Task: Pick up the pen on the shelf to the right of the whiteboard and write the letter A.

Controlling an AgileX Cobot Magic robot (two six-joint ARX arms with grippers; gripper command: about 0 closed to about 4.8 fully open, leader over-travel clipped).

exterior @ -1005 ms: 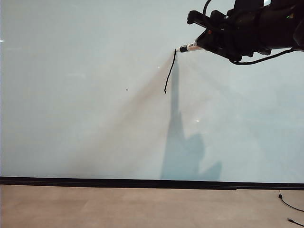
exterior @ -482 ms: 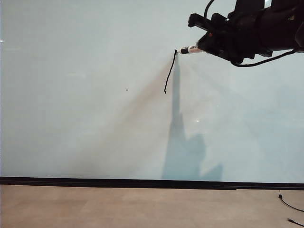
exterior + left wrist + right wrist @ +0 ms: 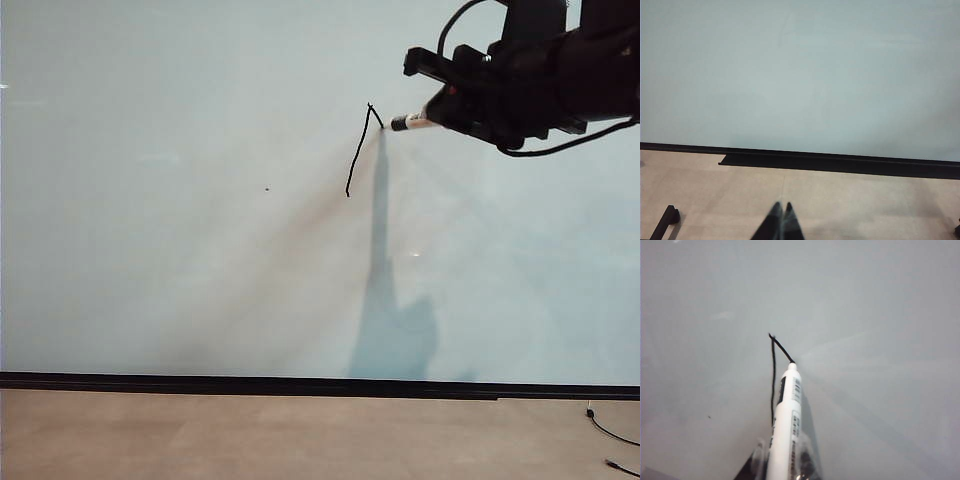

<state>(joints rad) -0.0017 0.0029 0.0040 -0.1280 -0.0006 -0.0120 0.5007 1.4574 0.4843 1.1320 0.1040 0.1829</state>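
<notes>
The whiteboard (image 3: 180, 250) fills the exterior view. High on its right side my right gripper (image 3: 436, 112) is shut on the pen (image 3: 410, 122), a white barrel with black lettering. The pen's black tip touches the board. Of the letter A (image 3: 358, 150), a long slanted black stroke and a short stroke down-right from its peak show. In the right wrist view the pen (image 3: 787, 420) stands between the fingers of my right gripper (image 3: 785, 467), its tip at the end of the short stroke of the letter A (image 3: 773, 380). My left gripper (image 3: 782, 206) is shut and empty, low before the whiteboard (image 3: 800, 75).
A black strip (image 3: 300, 385) runs along the board's bottom edge above a tan floor (image 3: 250, 435). A tiny dark speck (image 3: 267, 188) marks the board left of the strokes. A black cable (image 3: 610, 435) lies at lower right. A black ledge (image 3: 840, 164) shows below the board.
The right gripper has carried the pen tip from the top of the long stroke a little right and down, leaving a short second stroke. The left gripper has stayed still.
</notes>
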